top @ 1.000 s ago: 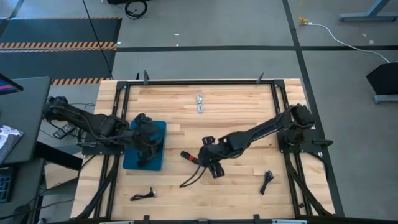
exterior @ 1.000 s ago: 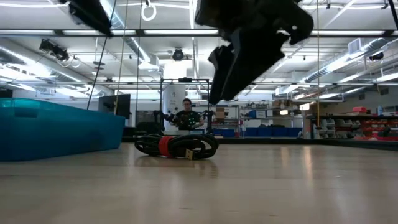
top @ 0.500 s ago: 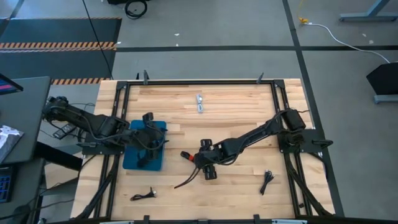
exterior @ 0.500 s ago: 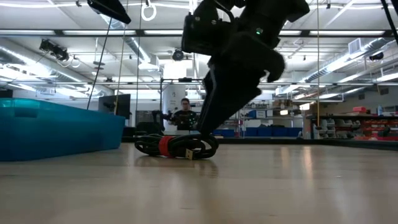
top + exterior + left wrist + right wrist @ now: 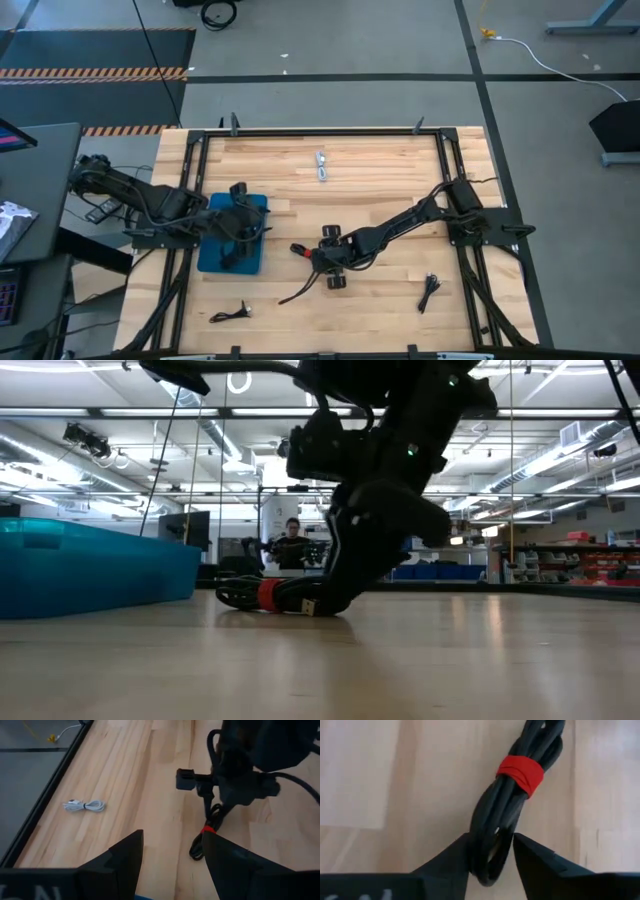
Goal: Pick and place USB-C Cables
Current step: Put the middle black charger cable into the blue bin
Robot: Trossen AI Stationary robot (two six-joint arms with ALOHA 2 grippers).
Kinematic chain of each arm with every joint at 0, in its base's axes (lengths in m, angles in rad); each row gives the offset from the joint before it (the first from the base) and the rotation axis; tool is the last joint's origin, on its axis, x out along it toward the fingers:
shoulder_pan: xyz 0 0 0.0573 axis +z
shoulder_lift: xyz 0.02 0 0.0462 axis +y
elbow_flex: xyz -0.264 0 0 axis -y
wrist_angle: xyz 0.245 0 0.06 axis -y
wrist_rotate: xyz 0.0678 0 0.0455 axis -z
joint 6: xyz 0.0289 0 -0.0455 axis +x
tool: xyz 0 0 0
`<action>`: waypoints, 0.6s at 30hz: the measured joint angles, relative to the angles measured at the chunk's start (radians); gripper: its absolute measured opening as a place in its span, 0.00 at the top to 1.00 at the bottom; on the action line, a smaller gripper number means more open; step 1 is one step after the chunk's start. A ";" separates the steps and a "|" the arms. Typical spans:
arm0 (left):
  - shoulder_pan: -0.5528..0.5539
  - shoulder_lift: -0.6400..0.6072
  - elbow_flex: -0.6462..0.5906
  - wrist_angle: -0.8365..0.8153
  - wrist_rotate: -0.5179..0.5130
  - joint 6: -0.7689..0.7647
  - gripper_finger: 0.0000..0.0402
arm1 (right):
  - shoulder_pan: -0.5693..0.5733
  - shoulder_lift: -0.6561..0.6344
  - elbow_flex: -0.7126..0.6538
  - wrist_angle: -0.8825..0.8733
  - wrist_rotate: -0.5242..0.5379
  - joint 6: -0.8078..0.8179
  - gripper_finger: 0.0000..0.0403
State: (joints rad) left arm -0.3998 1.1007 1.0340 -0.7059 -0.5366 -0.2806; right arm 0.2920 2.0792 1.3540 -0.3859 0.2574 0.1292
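Note:
A black USB-C cable bundle (image 5: 507, 805) with a red band (image 5: 520, 774) lies flat on the wooden table near its middle (image 5: 308, 255). My right gripper (image 5: 491, 837) is down on it, shut on its looped end. My left gripper (image 5: 172, 840) is open and hovers over the blue tray (image 5: 215, 255) on the table's left. A white cable bundle (image 5: 321, 165) lies near the far edge. Two small black cable bundles lie near the near edge, one on the left (image 5: 232, 314) and one on the right (image 5: 430, 290). My right gripper pinches the looped end of the black bundle (image 5: 490, 852) between its two fingers, several strands at once. The fingers (image 5: 532, 857) come from above, pointing down, and lie across the bundle. The bundle rests on the table (image 5: 275, 595), red band beyond the fingers.
A loose black cable of my right arm hangs from the gripper toward the near edge. A black metal frame (image 5: 320, 131) borders the table. In the low view a person (image 5: 292, 545) sits far behind the table. Bare wood lies between the tray and the bundle.
My right gripper has come down from above the table and a little toward the left edge. Its fingers now sit at table level around the black bundle's looped end. The bundle has stayed where it lay.

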 joint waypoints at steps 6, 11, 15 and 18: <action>-0.021 0.000 0.000 -0.003 0.000 -0.030 0.48 | 0.000 -0.029 0.000 0.008 0.058 -0.091 0.92; -0.042 0.000 0.000 -0.004 0.009 -0.049 0.48 | -0.001 -0.078 0.000 0.011 0.101 -0.156 0.92; -0.054 0.000 0.000 -0.005 0.048 -0.052 0.48 | -0.010 -0.135 0.000 0.007 0.126 -0.193 0.92; -0.056 0.005 0.000 -0.005 0.085 -0.075 0.48 | -0.031 -0.182 0.000 -0.010 0.144 -0.208 0.92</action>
State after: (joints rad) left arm -0.4557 1.1056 1.0340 -0.7106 -0.4521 -0.3557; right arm 0.2606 1.8970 1.3540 -0.3954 0.4011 -0.0789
